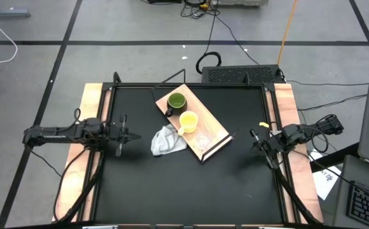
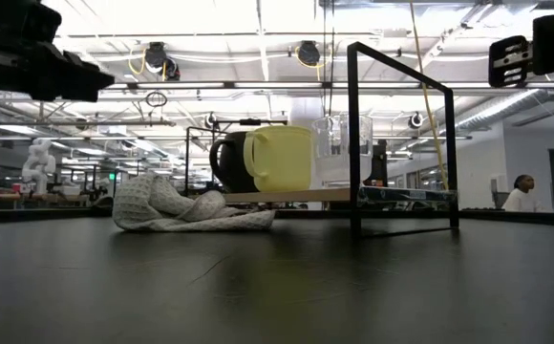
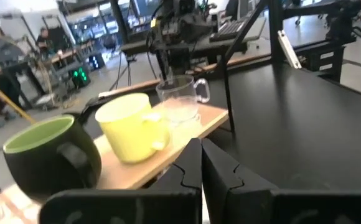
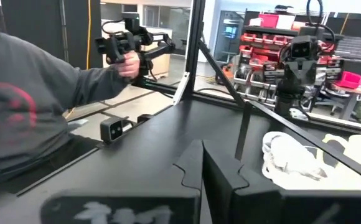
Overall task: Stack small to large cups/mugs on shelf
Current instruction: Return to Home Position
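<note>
Dark fingers of the left end effector [image 3: 200,149] are pressing together, closed on nothing. That arm is hanging over the left edge of the black surface [image 1: 191,184], pointing inward. The right end effector [image 1: 258,138] is sitting near the right edge, and its fingers are likewise meeting empty in its wrist view.

- Flat light-wood shelf with a thin dark metal frame [image 1: 221,127] is lying diagonally mid-surface, toward the far edge.
- Three cups are standing on it in a row along the board's long axis. The dark green handled mug [image 1: 176,102] is at the far end, the bright yellow handled mug [image 1: 189,121] in the middle, and the small clear glass handled cup [image 1: 203,138] toward the near end.
- Crumpled white cloth [image 1: 167,141] is lying just beside the board's left long side.

Key relation: the shelf is lying between the two end effectors, inward from each and well apart from both. The right one seems marginally nearer, facing the glass-cup end.

Judgement: placing looks complete, and retreating means pulling outward, away from the row.
</note>
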Motion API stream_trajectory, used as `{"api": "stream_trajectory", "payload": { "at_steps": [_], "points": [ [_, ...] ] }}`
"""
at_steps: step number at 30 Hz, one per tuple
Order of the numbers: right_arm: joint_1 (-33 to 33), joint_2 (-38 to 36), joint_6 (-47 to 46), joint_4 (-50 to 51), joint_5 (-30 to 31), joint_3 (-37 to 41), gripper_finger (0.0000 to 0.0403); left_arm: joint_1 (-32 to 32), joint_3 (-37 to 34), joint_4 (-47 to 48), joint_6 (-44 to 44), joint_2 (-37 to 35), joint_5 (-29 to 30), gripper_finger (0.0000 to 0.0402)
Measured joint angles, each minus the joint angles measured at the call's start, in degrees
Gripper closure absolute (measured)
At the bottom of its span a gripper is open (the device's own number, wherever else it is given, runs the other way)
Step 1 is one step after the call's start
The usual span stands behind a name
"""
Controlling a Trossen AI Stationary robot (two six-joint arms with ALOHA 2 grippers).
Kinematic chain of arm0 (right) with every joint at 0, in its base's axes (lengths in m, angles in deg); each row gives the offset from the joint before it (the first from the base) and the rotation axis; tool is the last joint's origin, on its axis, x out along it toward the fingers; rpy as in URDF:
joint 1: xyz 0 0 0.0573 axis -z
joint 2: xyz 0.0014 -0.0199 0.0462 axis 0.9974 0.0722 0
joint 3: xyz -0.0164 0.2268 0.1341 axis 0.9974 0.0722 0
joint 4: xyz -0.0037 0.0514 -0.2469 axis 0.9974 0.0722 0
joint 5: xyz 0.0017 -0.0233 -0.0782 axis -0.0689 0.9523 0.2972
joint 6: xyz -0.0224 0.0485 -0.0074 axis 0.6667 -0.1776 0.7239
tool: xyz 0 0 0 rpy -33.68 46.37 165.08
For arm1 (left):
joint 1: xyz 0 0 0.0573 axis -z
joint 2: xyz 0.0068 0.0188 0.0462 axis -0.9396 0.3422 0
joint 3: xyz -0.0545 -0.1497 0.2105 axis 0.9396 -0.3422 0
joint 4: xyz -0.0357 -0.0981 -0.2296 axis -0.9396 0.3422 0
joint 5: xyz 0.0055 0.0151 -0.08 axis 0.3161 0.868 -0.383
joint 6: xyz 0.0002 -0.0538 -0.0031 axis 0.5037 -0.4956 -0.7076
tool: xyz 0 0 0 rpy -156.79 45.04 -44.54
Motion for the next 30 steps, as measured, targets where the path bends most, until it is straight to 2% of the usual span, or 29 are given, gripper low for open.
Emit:
{"api": "stream_trajectory", "payload": {
  "at_steps": [8,30],
  "points": [
    [0.0,0.0,-2.3,0.0,0.0,0.0,0.0403,-1.5,0.0,3.8,-2.1,0.0,-0.9,0.0401],
    [0.0,0.0,-5.9,0.3,-0.2,1.5,0.0403,-1.5,0.0,4.0,-7.1,0.0,-3.4,0.0395]
  ]
}}
